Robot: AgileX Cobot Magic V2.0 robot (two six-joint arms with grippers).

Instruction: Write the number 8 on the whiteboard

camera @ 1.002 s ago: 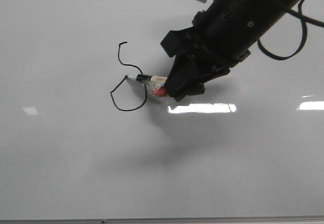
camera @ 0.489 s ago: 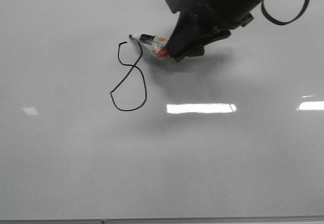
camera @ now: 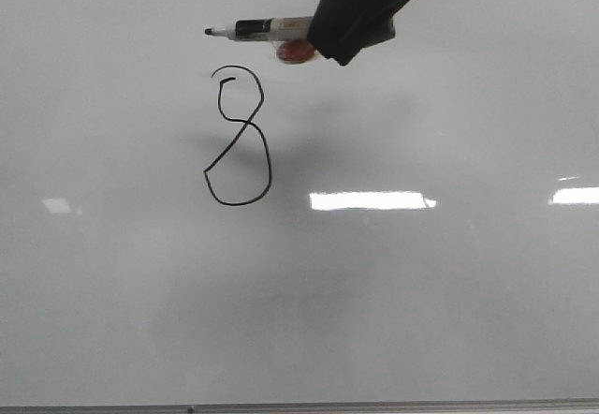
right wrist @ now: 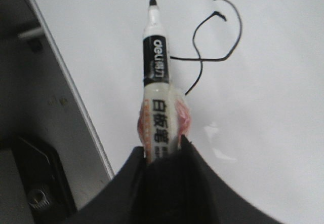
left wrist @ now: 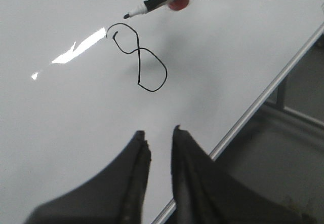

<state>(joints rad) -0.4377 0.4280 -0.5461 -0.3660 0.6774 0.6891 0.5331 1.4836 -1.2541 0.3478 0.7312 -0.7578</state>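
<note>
Glossy pale grey-white whiteboard (camera: 421, 292) lay flat, bright rectangular reflections on it. Thin black hand-drawn number 8 (camera: 239, 138) sat left of centre — small upper loop, larger lower loop. Right end effector (camera: 351, 21), matte black, was clamped on a white-and-black marker pen (camera: 262, 28), tip clear of the line. Left end effector (left wrist: 158, 148) — fingers nearly together, holding nothing.

It looked like a lab or test workroom, though little of the room showed. A large glossy whiteboard (camera: 393, 302) lay flat and filled the front view, mirroring rectangular ceiling lights (camera: 372, 200). Past its metal edge (left wrist: 263, 100), the left wrist view showed a bare grey floor (left wrist: 283, 168).
</note>
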